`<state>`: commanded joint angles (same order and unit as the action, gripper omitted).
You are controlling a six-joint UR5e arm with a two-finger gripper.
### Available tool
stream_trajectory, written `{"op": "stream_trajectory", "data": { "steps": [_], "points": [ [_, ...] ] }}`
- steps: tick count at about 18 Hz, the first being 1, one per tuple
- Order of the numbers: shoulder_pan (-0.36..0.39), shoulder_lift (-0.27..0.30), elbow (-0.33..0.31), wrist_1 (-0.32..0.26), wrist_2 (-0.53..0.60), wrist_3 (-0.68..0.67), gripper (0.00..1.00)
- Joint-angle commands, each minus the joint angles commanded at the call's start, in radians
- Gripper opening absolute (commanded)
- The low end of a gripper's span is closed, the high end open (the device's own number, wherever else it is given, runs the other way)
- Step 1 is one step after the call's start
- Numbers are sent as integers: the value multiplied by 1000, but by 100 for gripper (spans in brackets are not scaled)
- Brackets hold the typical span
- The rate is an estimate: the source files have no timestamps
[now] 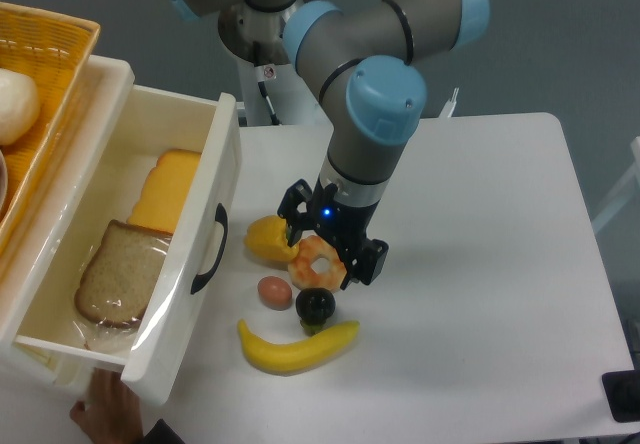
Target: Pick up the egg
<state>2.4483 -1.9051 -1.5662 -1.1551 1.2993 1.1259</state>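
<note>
Fixed camera, looking down on the white table (480, 264). Arm reaches in from the top; gripper (329, 252) hangs high over the cluster of food, fingers spread wide, one dark fingertip by the yellow bell pepper, the other to the right of the donut (318, 262). Nothing held between them. The donut sits right under the gripper, its upper edge partly hidden by the gripper body; cannot tell whether the fingers touch it. Egg (274, 291) lies on the table, below the yellow bell pepper and lower left of the donut, just beside the black fruit (315, 306), clear of the gripper. Banana (297, 346) curves along below the egg and the fruit. At left a white drawer (212, 234) stands pulled open, holding a bread slice (120, 275) and a yellow slab (167, 193), maybe cheese. Basket (60, 74) at upper left, cut off by the frame, with a pale round thing inside, only partly seen. A hand (100, 422) shows at the bottom edge under the drawer, mostly out of frame.
</note>
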Motion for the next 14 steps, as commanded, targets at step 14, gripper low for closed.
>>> {"op": "stream_trajectory", "data": {
  "steps": [14],
  "points": [
    [-107, -114, -15, 3, 133, 282, 100]
  ]
}}
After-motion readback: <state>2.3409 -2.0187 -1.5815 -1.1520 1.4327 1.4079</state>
